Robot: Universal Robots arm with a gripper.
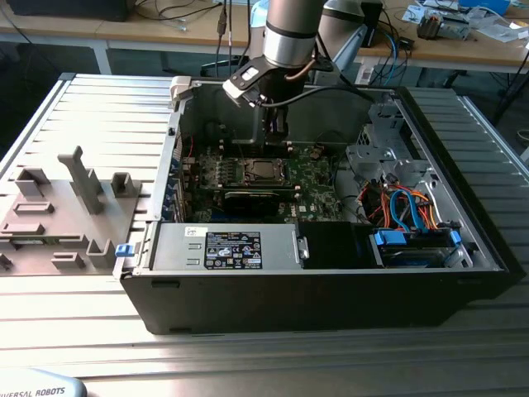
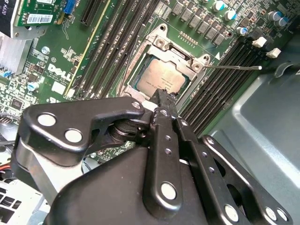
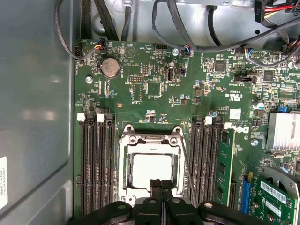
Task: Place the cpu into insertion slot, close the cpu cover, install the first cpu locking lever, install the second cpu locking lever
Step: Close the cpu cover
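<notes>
Black riveted end effector (image 2: 161, 99), silver-grey arm (image 1: 293, 18)

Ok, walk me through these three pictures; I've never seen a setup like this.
A grey robot arm reaches into an open black computer case lying on a ribbed metal table. One picture comes from a camera off the arm. The other two cameras ride near its wrist, looking down past its black gripper. On the green circuit board below lies the square silver-grey cpu, with the silvery metal frame cover flat around it. The gripper's fingers are shut, holding nothing, tips at the chip's edge.
</notes>
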